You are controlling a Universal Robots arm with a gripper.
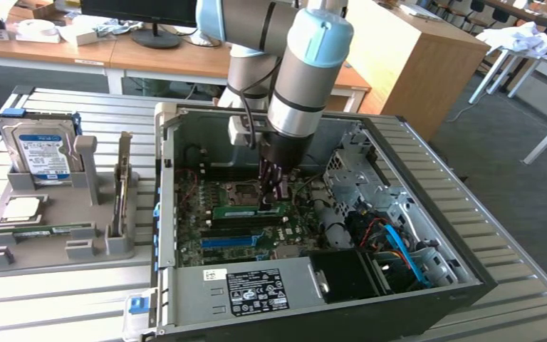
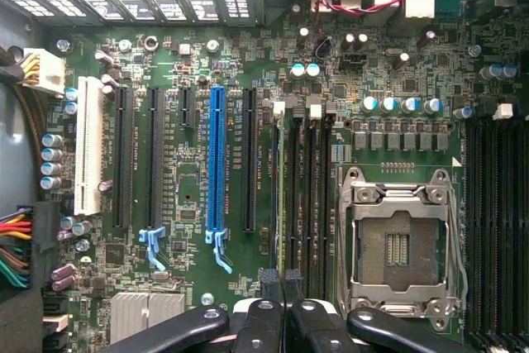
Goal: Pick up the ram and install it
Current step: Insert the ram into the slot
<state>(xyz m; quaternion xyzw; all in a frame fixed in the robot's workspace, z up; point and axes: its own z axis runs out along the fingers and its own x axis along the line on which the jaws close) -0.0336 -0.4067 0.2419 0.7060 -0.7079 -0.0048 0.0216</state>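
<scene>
Currently logged:

1. Arm (image 1: 302,78) – grey w/ pale-blue caps. It reaches down into the open PC case (image 1: 397,313), which lies on its side on a slatted metal bench (image 1: 65,306), toward the bench edge at the exterior view's right.
2. Gripper (image 1: 275,194) – black fingers pressed nearly together, pinching the ram. The fingertips (image 2: 269,280) sit either side of the stick's thin upper edge.
3. Ram (image 1: 247,211) – green stick standing on its long edge, approx. mid-mobo. The wrist view shows it edge-on (image 2: 280,204) as a thin line along the dark memory slots (image 2: 307,196). Whether it is fully seated: cannot tell.
4. Mobo (image 2: 178,274) – green, flat on the case floor.
5. CPU socket (image 2: 398,241) – metal frame, just beside the memory slots.
6. Blue slot (image 2: 216,163) – long, parallel to the ram but apart from it, on the side away from the socket.
7. White slot (image 2: 88,150) – near the mobo edge, beyond the blue slot.
8. PSU (image 1: 245,288) – grey box w/ printed label, at the case edge nearest the exterior camera.
9. Grey tray (image 1: 55,253) – on the bench beside the case, at the exterior view's left.
10. HDD (image 1: 36,153) – upright at the tray's far edge.
11. Second green stick (image 1: 53,230) – on its long edge in the tray, well apart from the gripper.
</scene>
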